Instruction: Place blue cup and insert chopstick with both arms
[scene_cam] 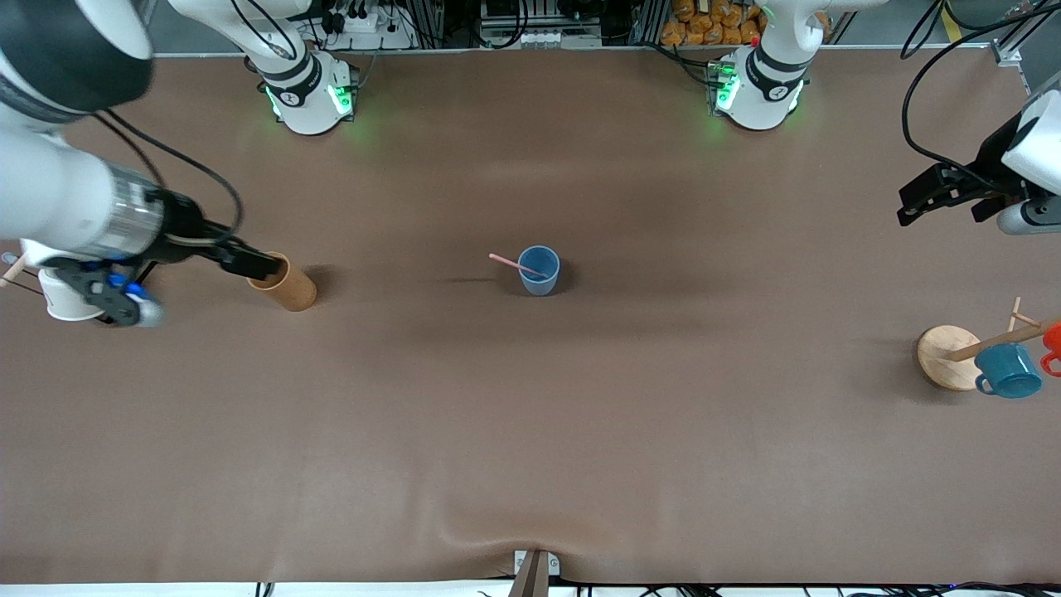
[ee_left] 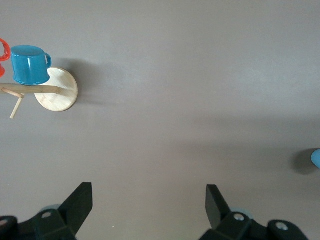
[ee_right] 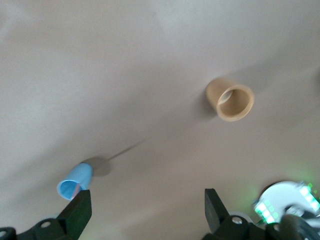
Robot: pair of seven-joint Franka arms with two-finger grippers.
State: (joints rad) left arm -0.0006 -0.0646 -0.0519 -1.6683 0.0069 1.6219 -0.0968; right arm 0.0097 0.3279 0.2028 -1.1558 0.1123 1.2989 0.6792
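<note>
The light-blue cup [scene_cam: 540, 269] stands upright in the middle of the table. The pale-pink chopstick [scene_cam: 515, 264] rests in it, its free end leaning out toward the right arm's end. The cup also shows in the right wrist view [ee_right: 75, 181] and as a sliver in the left wrist view [ee_left: 316, 158]. My right gripper [scene_cam: 253, 264] is open and empty, up by the tan cup [scene_cam: 286, 283]. My left gripper [scene_cam: 941, 192] is open and empty, raised at the left arm's end of the table.
A tan cup [ee_right: 231, 100] stands toward the right arm's end. A wooden mug stand [scene_cam: 951, 356] with a teal mug [scene_cam: 1008, 371] and an orange mug [scene_cam: 1053, 347] is at the left arm's end. A white cup [scene_cam: 65, 298] sits under the right arm.
</note>
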